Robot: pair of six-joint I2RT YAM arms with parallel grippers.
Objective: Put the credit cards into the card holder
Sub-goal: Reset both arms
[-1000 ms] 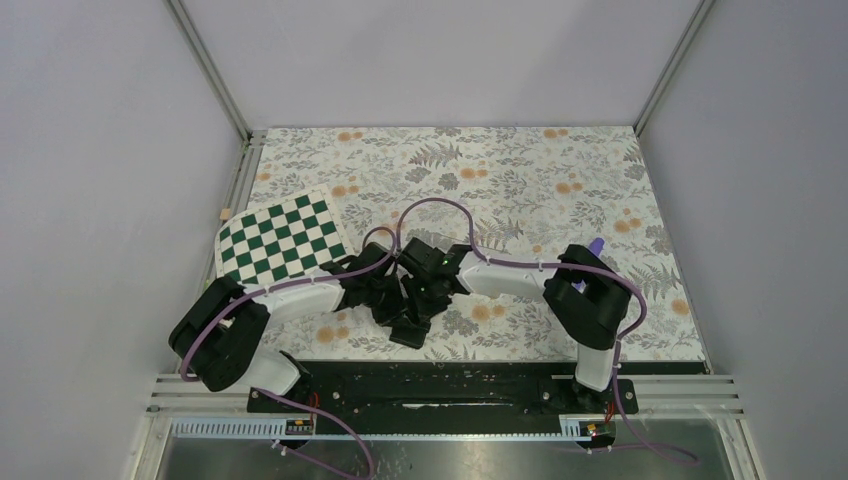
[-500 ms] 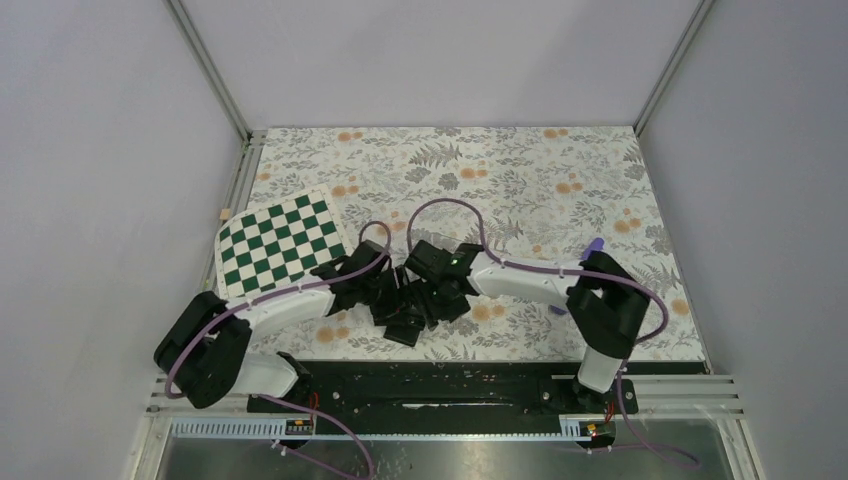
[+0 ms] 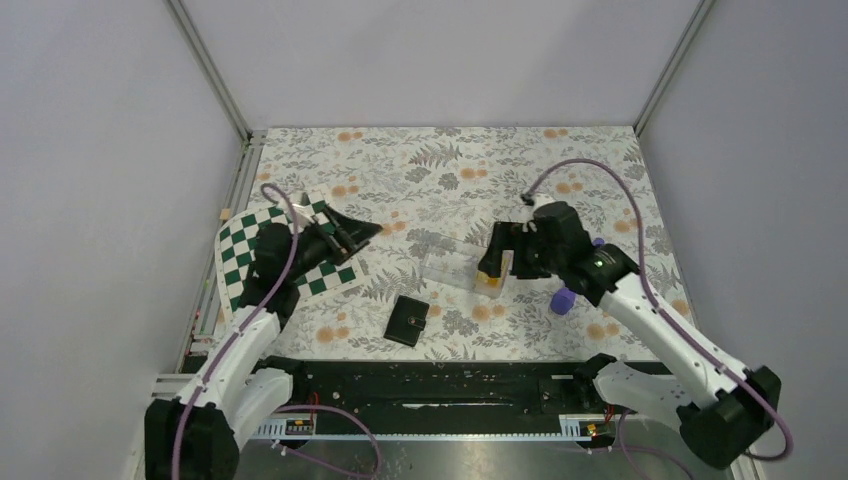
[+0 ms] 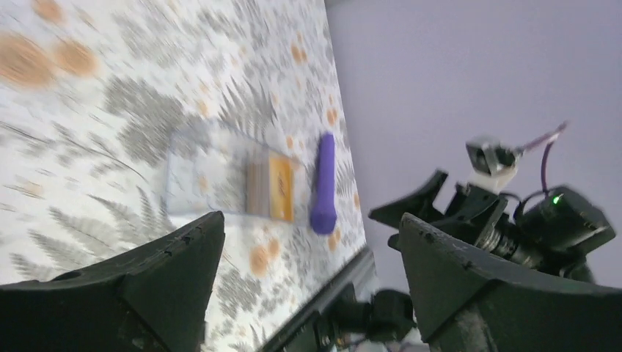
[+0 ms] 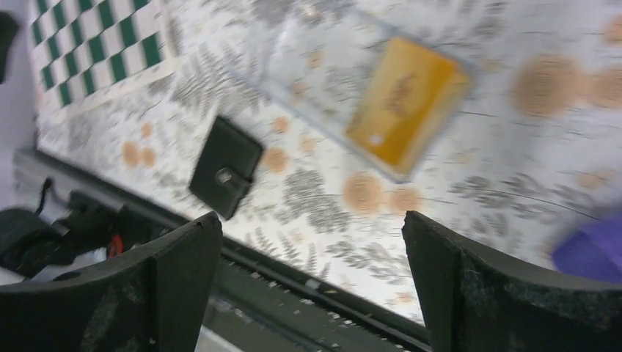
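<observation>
The card holder (image 3: 407, 320) is a black wallet lying folded shut on the floral cloth near the front edge; the right wrist view shows its snap tab (image 5: 226, 167). An orange-yellow credit card (image 3: 490, 283) sits at the right end of a clear box (image 3: 450, 265), also seen from the left wrist (image 4: 281, 187) and the right wrist (image 5: 403, 110). My left gripper (image 3: 358, 230) hangs open and empty over the checkered mat, pointing right (image 4: 309, 222). Above the box's card end, my right gripper (image 3: 493, 255) is open and empty (image 5: 309, 220).
A green-and-white checkered mat (image 3: 250, 250) lies at the left. A purple cylinder (image 3: 562, 300) rests right of the clear box, partly under the right arm. The black rail (image 3: 450, 375) runs along the table's front edge. Grey walls close in both sides.
Both grippers have opened and drawn away from the wallet in the middle. The left arm swung left over the checkered mat, the right arm swung right over the clear box. The wallet lies free.
</observation>
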